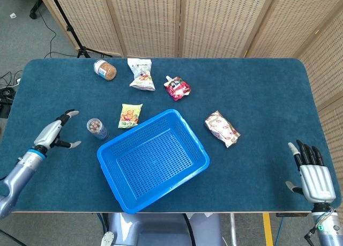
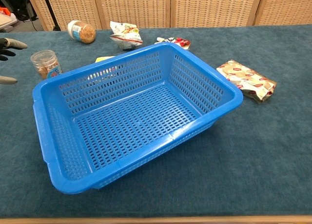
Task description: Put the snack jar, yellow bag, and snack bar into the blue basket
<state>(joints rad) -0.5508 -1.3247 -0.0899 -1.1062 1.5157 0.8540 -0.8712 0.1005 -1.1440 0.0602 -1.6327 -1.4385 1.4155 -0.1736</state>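
Right now the robot's left hand (image 1: 55,132) is hovering with fingers spread wide, empty, just beside the small clear plastic snack jar (image 1: 96,128) standing upright between it and the blue perforated plastic basket (image 1: 161,195); a glancing contact risks toppling the jar, rolling it away. Its right hand (image 1: 311,172) is resting open, far off.

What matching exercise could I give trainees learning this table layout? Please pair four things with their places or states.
Things:
1. snack jar
2. blue basket
3. left hand
4. right hand

Places or states:
A. empty, mid-table
B. at the table's near right corner, fingers apart, holding nothing
C. upright, just left of the basket
D. fingers spread, close beside the jar, not touching it

Pairs: 1-C, 2-A, 3-D, 4-B
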